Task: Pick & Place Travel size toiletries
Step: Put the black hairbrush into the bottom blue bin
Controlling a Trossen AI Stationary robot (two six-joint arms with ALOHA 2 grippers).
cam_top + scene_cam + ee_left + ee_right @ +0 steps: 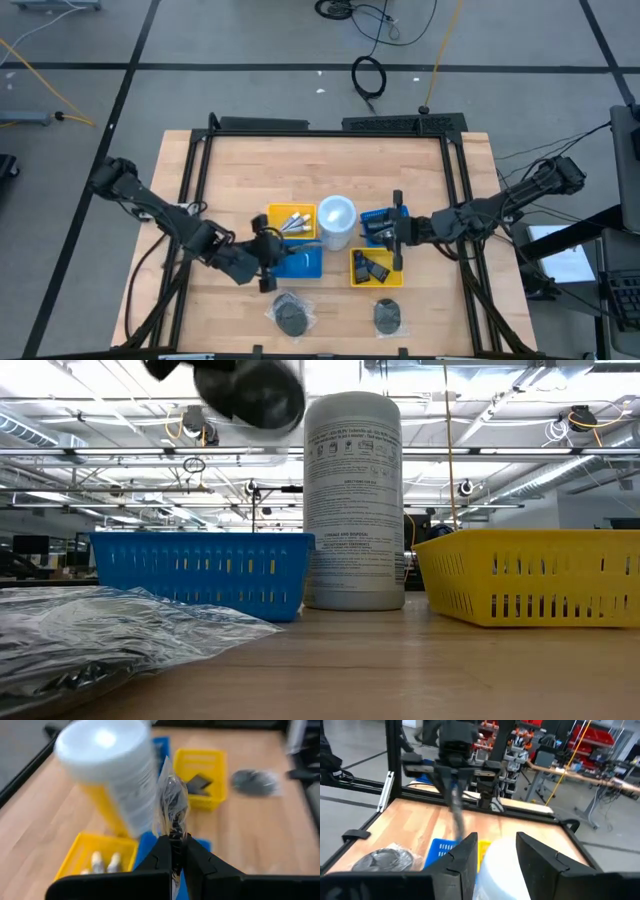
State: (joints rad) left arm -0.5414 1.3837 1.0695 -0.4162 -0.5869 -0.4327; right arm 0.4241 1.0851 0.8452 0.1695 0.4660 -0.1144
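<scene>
The left gripper (pixel 174 851), fingers pinching a clear-wrapped dark piece (pixel 172 810), hangs just beside the white tub (pixel 336 220) over the blue basket (pixel 300 264), so lowering and releasing likely follow, while the right gripper (pixel 397 228) waits beside the tub, fingers spread.

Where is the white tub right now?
In the high view the white tub stands upright mid-table, between the yellow basket of tubes on its left and a small blue basket on its right.
</scene>
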